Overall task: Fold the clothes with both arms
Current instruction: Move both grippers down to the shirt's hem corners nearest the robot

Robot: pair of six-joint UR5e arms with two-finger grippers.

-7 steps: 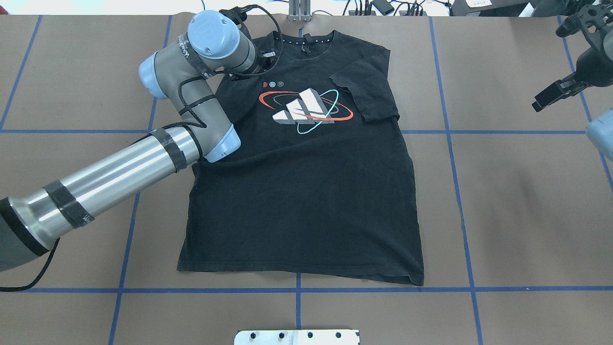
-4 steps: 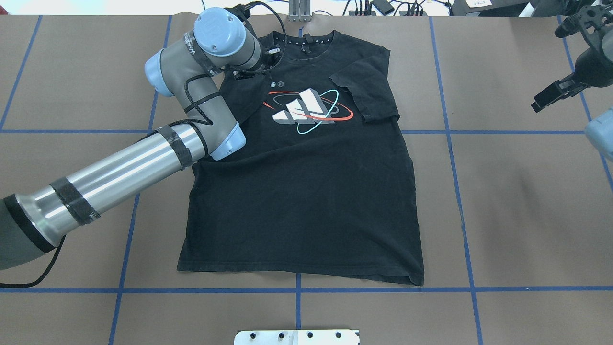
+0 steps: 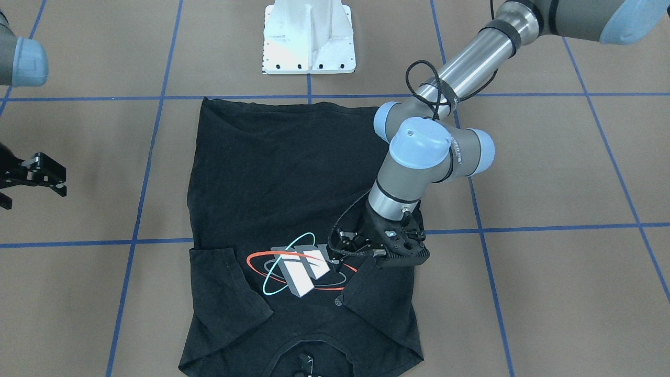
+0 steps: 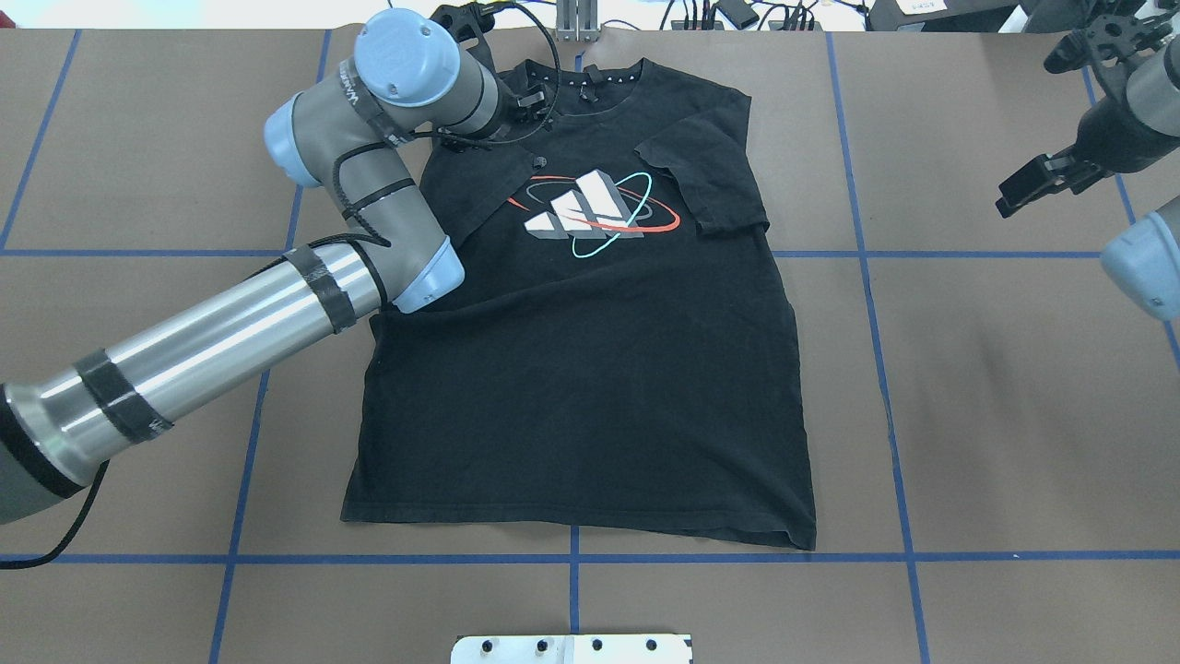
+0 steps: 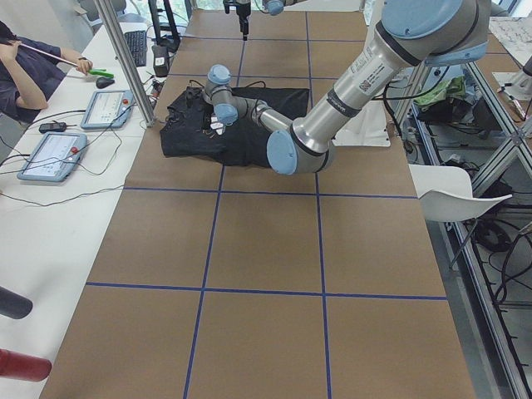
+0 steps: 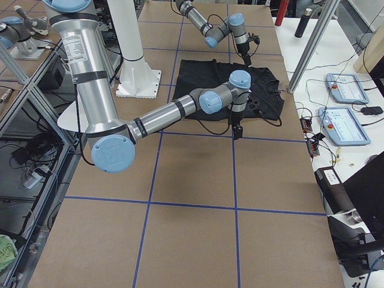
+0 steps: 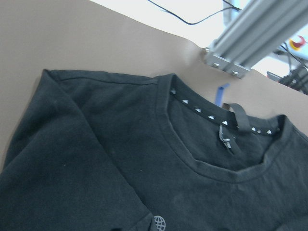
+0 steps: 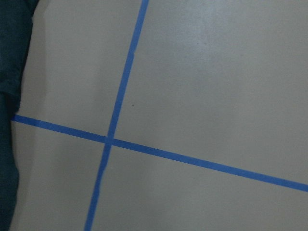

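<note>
T-shirt (image 4: 590,369) axis near-to-far, collar (image 4: 590,85) toward far table (image 4: 968,369) edge

Silver-grey tube arms (image 4: 212,341); lt-blue joint caps (image 4: 396,51); blk cables (image 4: 341,180).

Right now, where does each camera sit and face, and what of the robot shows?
Front-facing: across the table, facing the robot, steeply down on the T-shirt; left arm on its right, right tool at left edge.
Overhead: behind the robot, forward and down; left arm on its left.
Exterior left: table's end, along it; left arm near.
Exterior right: opposite end; right arm near.
Left wrist: the collar; no robot part.
Right wrist: table and blue tape; none.
Shared: front-facing and overhead both show the logo.
</note>
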